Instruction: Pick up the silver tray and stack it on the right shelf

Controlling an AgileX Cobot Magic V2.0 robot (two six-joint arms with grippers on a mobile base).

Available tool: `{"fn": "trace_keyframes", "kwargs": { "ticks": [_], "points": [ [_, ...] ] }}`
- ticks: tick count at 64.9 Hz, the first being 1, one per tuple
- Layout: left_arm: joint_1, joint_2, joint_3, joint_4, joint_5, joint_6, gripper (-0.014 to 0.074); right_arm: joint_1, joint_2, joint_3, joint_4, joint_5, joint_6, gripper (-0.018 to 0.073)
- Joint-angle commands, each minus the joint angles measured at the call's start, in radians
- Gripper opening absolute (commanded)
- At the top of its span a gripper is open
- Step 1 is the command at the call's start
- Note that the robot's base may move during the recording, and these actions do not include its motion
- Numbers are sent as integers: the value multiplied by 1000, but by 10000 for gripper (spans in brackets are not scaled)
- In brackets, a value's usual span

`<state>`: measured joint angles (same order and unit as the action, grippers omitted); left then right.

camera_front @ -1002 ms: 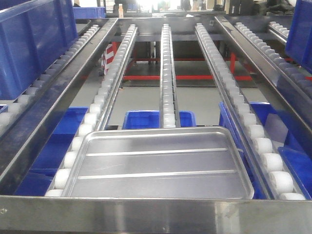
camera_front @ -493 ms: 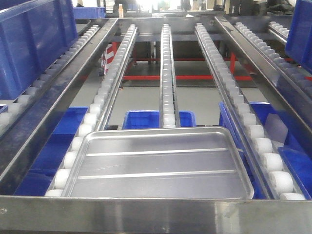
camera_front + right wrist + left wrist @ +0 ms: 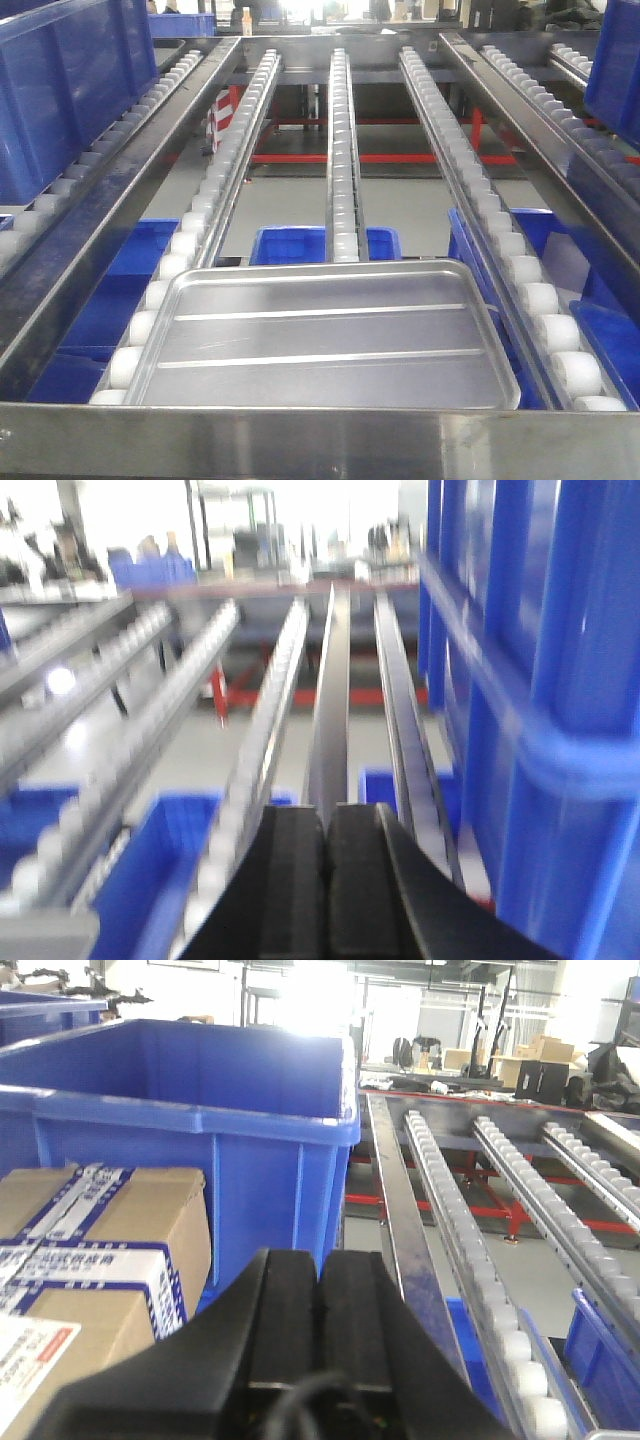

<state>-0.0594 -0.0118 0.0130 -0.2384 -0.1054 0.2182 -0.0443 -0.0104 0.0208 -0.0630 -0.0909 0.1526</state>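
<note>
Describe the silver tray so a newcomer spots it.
Find the steel rack of white-roller rails in the front view. At its near end, behind the wide front bar, lies the silver tray. Shiny, with two long ridges, unlike the blue bins below.

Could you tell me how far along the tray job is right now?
The silver tray lies flat on the roller rails behind the front bar. Nothing is in hand: the left gripper and right gripper are shut and empty. Whether the tray sits at its start or its final place, I cannot tell.
</note>
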Motion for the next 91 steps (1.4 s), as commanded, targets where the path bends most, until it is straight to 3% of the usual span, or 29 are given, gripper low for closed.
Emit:
{"fn": "trace_keyframes", "kwargs": {
  "ticks": [1, 11, 19, 25, 34, 41, 48, 54, 58, 68, 74, 82, 91],
  "points": [
    [1, -1, -114, 11, -45, -1, -79, -7, -13, -90, 0, -121, -9, 49],
    [1, 86, -370, 25, 135, -1, -79, -5, 77, -293, 0, -6, -7, 49],
    [1, 228, -581, 17, 411, -1, -78, -3, 208, -455, 0, 91, -6, 49],
    [-29, 319, -684, 13, 513, -1, -78, 0, 290, -535, 0, 142, -6, 49],
    [-94, 457, -727, 4, 546, -1, -78, 18, 377, -568, 0, 187, -6, 94],
    [-140, 558, -727, -56, 564, -1, -67, 60, 425, -568, 0, 217, -6, 207],
    [-189, 634, -727, -103, 584, -1, 100, 100, 468, -568, 0, 243, -6, 320],
    [-214, 681, -727, -129, 586, -1, 319, 117, 505, -568, 0, 262, -7, 386],
    [-214, 709, -727, -154, 587, -1, 382, 118, 531, -568, 0, 271, -7, 401],
    [-219, 755, -727, -169, 568, 1, 388, 121, 586, -584, 78, 314, -6, 410],
    [-298, 785, -745, -164, 579, 1, 389, 152, 634, -662, 105, 443, -10, 410],
    [-399, 876, -814, -112, 713, 1, 388, 242, 726, -778, 105, 629, -10, 410],
    [-445, 1023, -911, -112, 824, -39, 388, 355, 852, -864, 105, 777, -10, 410]
  ]
}}
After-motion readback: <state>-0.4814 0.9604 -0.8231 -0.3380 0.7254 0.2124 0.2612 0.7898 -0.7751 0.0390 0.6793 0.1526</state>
